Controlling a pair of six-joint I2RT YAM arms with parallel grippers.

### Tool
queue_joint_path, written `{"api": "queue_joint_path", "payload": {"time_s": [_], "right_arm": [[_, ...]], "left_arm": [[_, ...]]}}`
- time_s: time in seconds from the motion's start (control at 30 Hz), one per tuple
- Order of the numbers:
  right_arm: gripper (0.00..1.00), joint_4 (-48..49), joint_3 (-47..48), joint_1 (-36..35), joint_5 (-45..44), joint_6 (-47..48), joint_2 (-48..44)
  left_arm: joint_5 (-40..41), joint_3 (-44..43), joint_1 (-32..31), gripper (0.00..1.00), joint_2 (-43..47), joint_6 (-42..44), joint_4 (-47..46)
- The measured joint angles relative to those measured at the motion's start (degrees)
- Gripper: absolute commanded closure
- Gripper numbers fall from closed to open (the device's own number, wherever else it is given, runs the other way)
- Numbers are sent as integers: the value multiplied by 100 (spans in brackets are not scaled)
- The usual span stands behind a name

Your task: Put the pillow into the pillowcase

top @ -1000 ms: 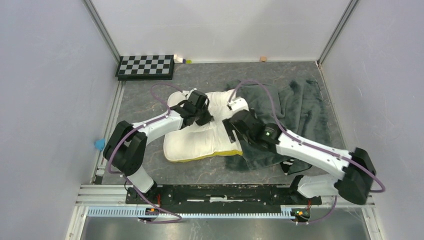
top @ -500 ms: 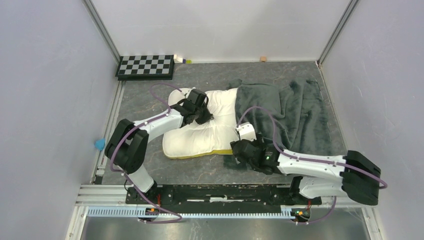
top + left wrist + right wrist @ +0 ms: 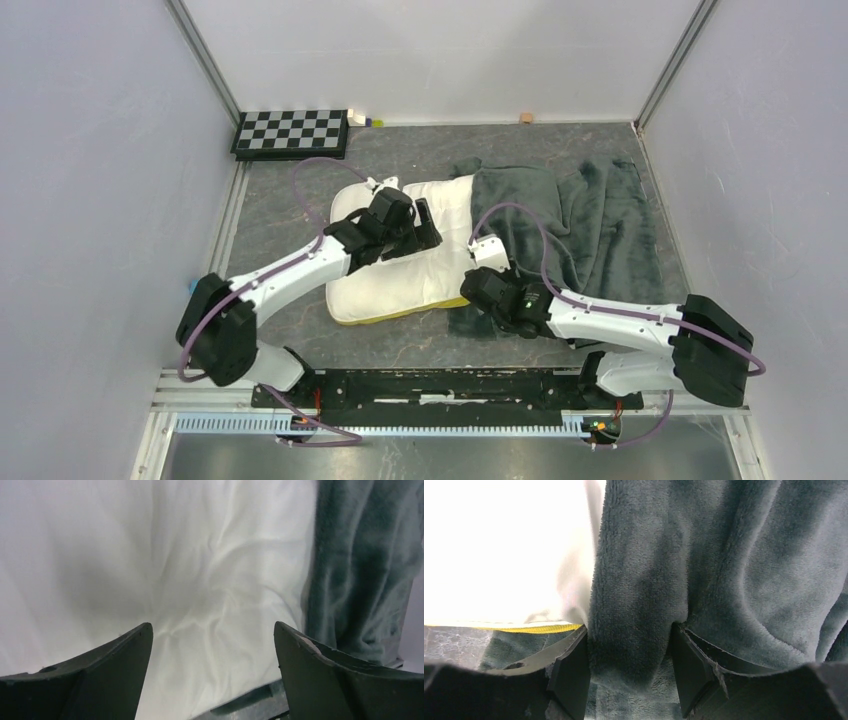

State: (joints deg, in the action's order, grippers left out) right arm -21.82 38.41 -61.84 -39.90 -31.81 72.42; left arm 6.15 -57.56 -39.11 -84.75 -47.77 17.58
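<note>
Right gripper [image 3: 629, 630] closing on dark grey-green plush pillowcase [image 3: 734, 555] fold; draw left over plump cream-white pillow [image 3: 150, 555]. Left gripper [image 3: 212, 630] released: pin pillow down.

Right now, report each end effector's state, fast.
Left end effector: open, empty, over the pillow.
Right end effector: part open around a fold of the pillowcase.

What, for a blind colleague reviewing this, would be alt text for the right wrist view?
The right end effector has a fold of dark grey-green plush pillowcase between its two black fingers. At upper left, the plump cream-white pillow with a yellow edge band runs under that fabric.
</note>
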Motion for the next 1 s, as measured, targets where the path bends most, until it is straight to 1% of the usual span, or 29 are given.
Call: {"api": "queue_joint_path", "payload": {"time_s": [0.1,0.27,0.33,0.4,0.57,0.63,0.73,0.87,1.0], "right_arm": [[38,-17,15,4,42,17,-50],[24,-221,114,4,94,11,-164],[23,-328,142,-17,107,7,-317],[24,-402,162,-81,107,-11,-468],[29,-551,155,-372,76,-254,-645],[31,-557,87,-527,42,-442,-647],[32,-564,-114,-774,-52,-728,-649],[29,-431,-389,-931,-188,-960,-645],[29,-212,-420,-870,-391,-1051,-361]], "left_arm": [[179,13,-225,0,494,227,352],[632,332,-603,0,1010,348,732],[763,544,-680,3,1012,348,833],[870,715,-706,12,890,348,887],[994,879,-704,38,302,352,673],[1005,901,-704,49,205,352,544],[1012,935,-704,61,188,352,422],[1010,966,-704,73,186,352,315],[1005,966,-704,83,186,352,284]]}}
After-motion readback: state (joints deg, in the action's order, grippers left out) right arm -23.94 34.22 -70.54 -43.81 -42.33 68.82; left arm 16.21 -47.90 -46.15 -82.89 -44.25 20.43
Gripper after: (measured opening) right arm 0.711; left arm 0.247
